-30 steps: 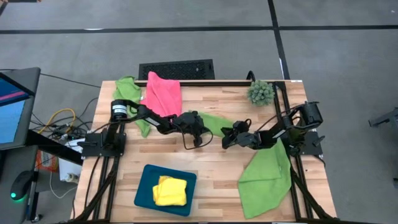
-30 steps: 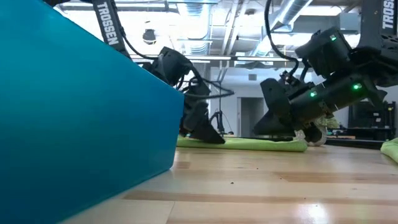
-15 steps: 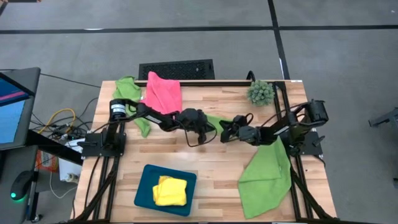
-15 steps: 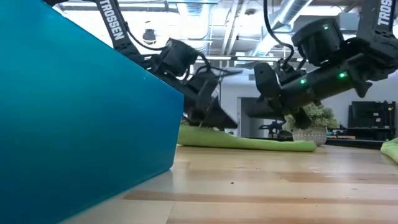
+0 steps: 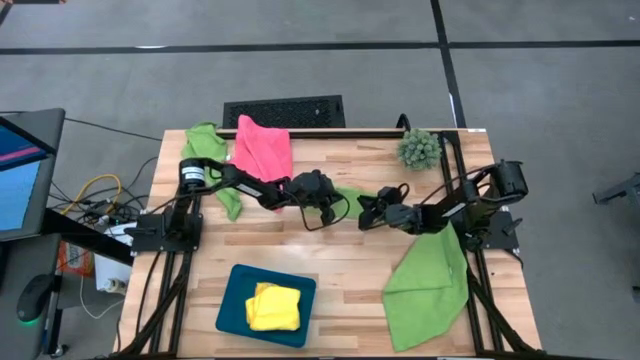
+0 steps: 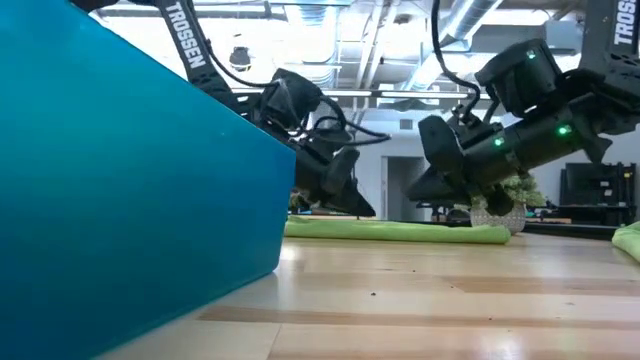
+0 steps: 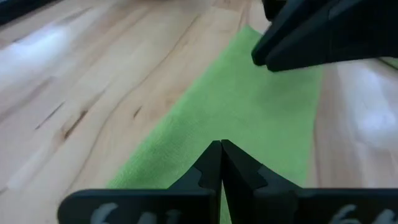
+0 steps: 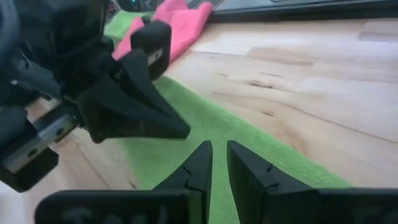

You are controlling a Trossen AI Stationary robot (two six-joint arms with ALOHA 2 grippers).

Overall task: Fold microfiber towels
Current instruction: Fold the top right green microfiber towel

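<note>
A folded lime green towel (image 5: pixel 352 192) lies flat on the table's middle as a long strip (image 6: pixel 400 232). My left gripper (image 5: pixel 332 205) is shut and empty, tips pointing down at the strip's left part (image 7: pixel 249 106); the low view (image 6: pixel 365 210) shows them just above it. My right gripper (image 5: pixel 362 215) stands a little open and empty over the same strip (image 8: pixel 205 127), facing the left gripper (image 8: pixel 130 106). A pink towel (image 5: pixel 262 150) and another green one (image 5: pixel 205 140) lie at the far left. A yellow folded towel (image 5: pixel 273 306) lies in the teal tray (image 5: pixel 235 290).
A large green towel (image 5: pixel 430 280) is spread at the table's near right. A small spiky plant (image 5: pixel 420 148) stands at the far right. The teal tray's wall (image 6: pixel 130 190) fills the left of the low view. Bare wood lies between the tray and the strip.
My left gripper has gone a little toward the table's far edge. My right gripper rose, then came down a little over the strip. The strip's left end was raised half a second ago and lies flat again now.
</note>
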